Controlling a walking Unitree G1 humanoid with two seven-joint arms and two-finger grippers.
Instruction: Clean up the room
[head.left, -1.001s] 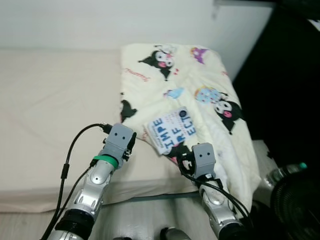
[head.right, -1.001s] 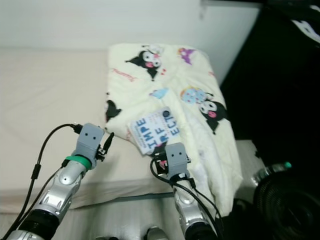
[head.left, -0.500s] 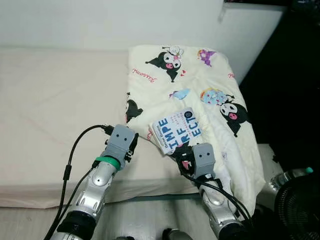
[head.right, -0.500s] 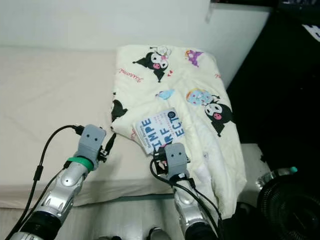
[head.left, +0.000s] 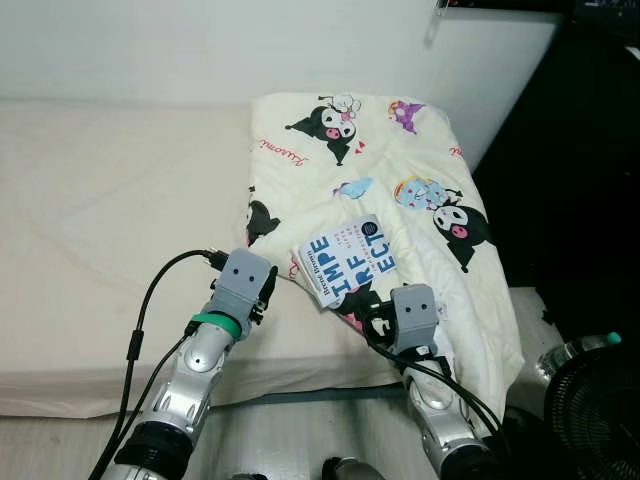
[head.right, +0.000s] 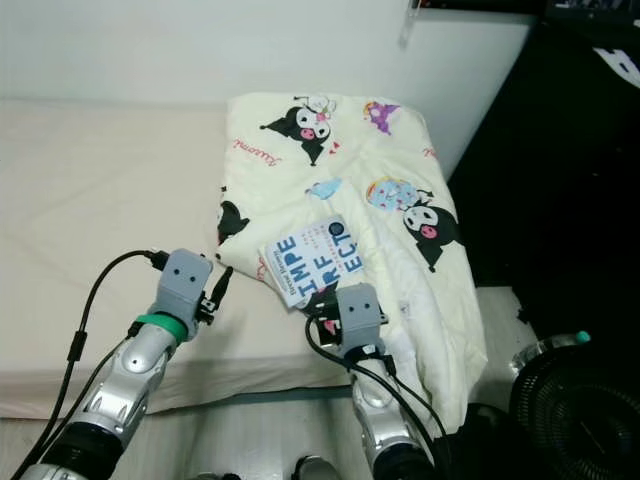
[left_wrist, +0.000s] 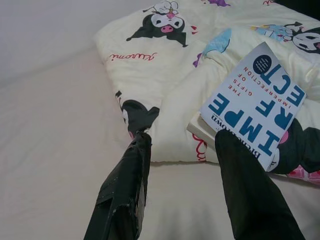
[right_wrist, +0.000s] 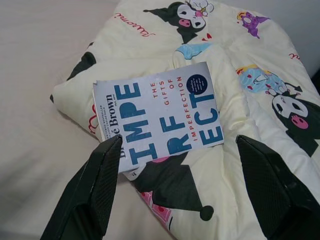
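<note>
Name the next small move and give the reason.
Probably ease the right gripper forward over the book. Its fingers are open and short of the cover, and the book lies free on the blanket; the left gripper is open beside it.

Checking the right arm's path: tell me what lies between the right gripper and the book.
Only folded blanket lies between the open right gripper and the book, seen in the right wrist view.

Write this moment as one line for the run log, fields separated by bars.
book: lying on folded blanket | right claw: open, facing book | left claw: open, near blanket edge | bed: under blanket
</note>
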